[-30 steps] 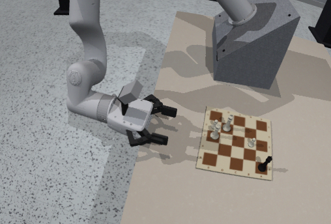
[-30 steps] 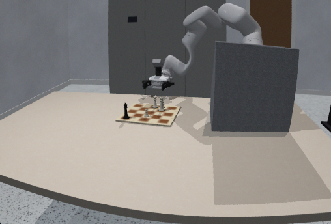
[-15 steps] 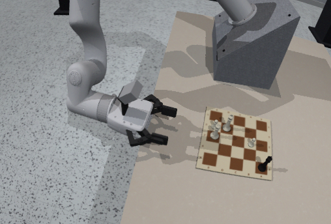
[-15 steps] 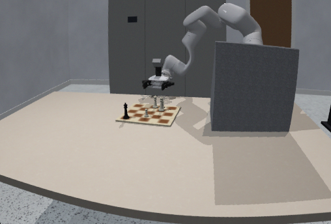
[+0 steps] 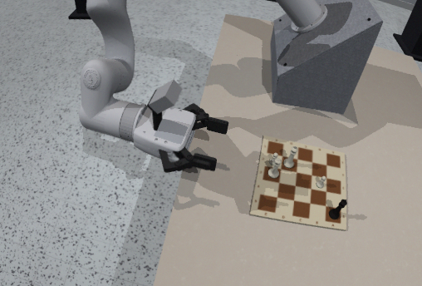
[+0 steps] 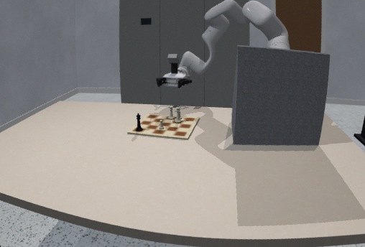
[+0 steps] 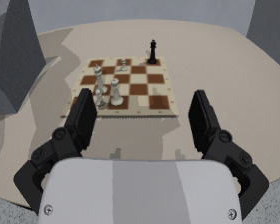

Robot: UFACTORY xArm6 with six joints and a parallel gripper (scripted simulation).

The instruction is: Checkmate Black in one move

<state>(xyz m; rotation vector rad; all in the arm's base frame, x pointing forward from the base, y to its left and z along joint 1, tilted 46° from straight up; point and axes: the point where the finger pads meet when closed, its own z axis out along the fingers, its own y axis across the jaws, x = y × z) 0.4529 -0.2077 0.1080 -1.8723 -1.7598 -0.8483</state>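
With its fingers (image 5: 212,143) spread wide and empty beside the board (image 5: 300,182), the arm could topple a neighbour reaching into the tight white cluster (image 5: 281,161) at the near corner.

We see a broad beige table (image 6: 108,174) with a rounded, dark-edged front, standing on a speckled grey floor (image 5: 50,201). A grey block-shaped pedestal (image 6: 280,95) rests on the table and throws a long shadow toward the front edge. Behind it rise pale grey walls (image 6: 36,37), a tall grey cabinet (image 6: 162,44) with a dark top band, and a brown door (image 6: 298,16) at the right.
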